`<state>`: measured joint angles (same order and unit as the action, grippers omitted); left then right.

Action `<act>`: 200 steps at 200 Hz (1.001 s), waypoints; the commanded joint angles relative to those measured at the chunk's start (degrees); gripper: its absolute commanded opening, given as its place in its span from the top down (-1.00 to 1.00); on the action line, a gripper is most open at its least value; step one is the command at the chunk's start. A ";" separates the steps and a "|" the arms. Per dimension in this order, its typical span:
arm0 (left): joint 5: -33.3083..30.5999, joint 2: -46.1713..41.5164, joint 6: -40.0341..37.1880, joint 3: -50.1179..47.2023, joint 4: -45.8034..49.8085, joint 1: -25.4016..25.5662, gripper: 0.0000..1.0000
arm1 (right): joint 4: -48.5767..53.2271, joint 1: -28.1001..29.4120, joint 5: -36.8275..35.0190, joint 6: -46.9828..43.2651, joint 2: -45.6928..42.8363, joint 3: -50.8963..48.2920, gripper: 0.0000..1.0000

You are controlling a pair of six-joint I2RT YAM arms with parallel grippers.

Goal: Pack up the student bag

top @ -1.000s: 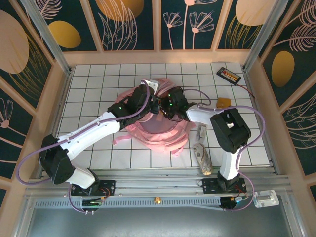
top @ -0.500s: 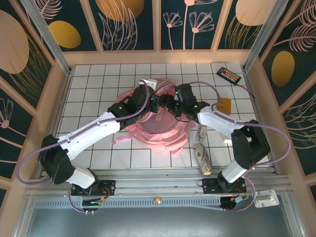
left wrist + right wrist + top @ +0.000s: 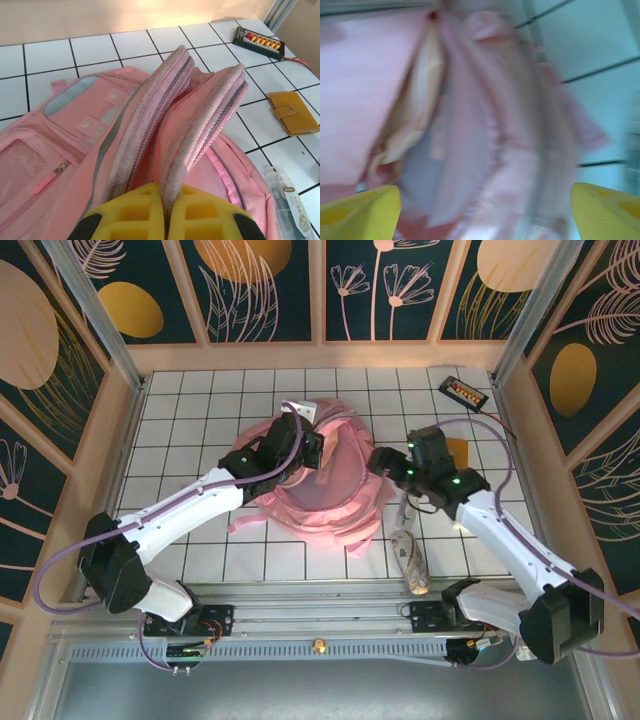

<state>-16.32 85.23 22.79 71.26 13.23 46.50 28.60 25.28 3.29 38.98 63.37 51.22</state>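
Note:
The student bag (image 3: pixel 335 502) is a soft pink backpack lying mid-table, with window panels and a zip pocket (image 3: pixel 75 125) on its front. My left gripper (image 3: pixel 312 448) is shut on the bag's zipped rim, holding the opening's edge up; its yellow fingers (image 3: pixel 127 215) pinch the pink fabric fold. My right gripper (image 3: pixel 384 462) hangs just off the bag's right side, open, its yellow fingertips (image 3: pixel 362 210) far apart. The right wrist view is motion-blurred and looks down on pink fabric (image 3: pixel 485 125), with nothing gripped.
A yellow wallet (image 3: pixel 453 448) (image 3: pixel 292 112) lies right of the bag. A black device with orange cells (image 3: pixel 464 392) (image 3: pixel 259 39) sits at the back right. A clear pouch (image 3: pixel 407 508) and a beige bundle (image 3: pixel 411 562) lie at the front right.
My right gripper has drawn back to the right, out of the bag's opening, and its jaws have spread wider. The left gripper has kept its hold on the rim.

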 commanded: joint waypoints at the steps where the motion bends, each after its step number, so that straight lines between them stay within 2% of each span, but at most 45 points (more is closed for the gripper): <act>1: -0.14 -1.37 -0.16 -1.16 -4.42 -0.71 1.00 | 12.38 -2.68 -3.97 -5.70 -1.92 -2.15 -0.77; 21: -0.08 -1.88 -0.58 -1.96 -4.97 -0.79 1.00 | 17.70 -2.70 -5.78 -8.25 -0.88 -2.81 -0.77; 39: 0.06 -1.95 -0.75 -2.09 -5.15 -0.86 1.00 | 20.47 -1.67 -4.52 -9.76 1.09 -4.20 -0.94; 49: 0.31 -2.00 -0.96 -2.16 -5.15 -0.98 1.00 | 22.02 -0.02 -2.69 -10.19 2.44 -4.80 -0.98; 92: 0.57 -2.77 -1.14 -2.66 -5.67 -0.97 1.00 | 27.57 8.65 -3.99 -7.71 7.74 -5.06 -0.99; 161: 0.76 -3.89 -1.36 -3.15 -5.63 -1.17 1.00 | 27.06 14.36 -3.95 -5.80 11.52 -7.23 -0.99; 200: 0.94 -4.28 -1.21 -2.89 -5.67 -1.22 1.00 | 24.13 14.80 -2.29 -4.23 12.91 -9.90 -0.98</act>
<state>-14.79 83.29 22.15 68.12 10.55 46.02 52.97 39.62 0.40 32.47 75.37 43.24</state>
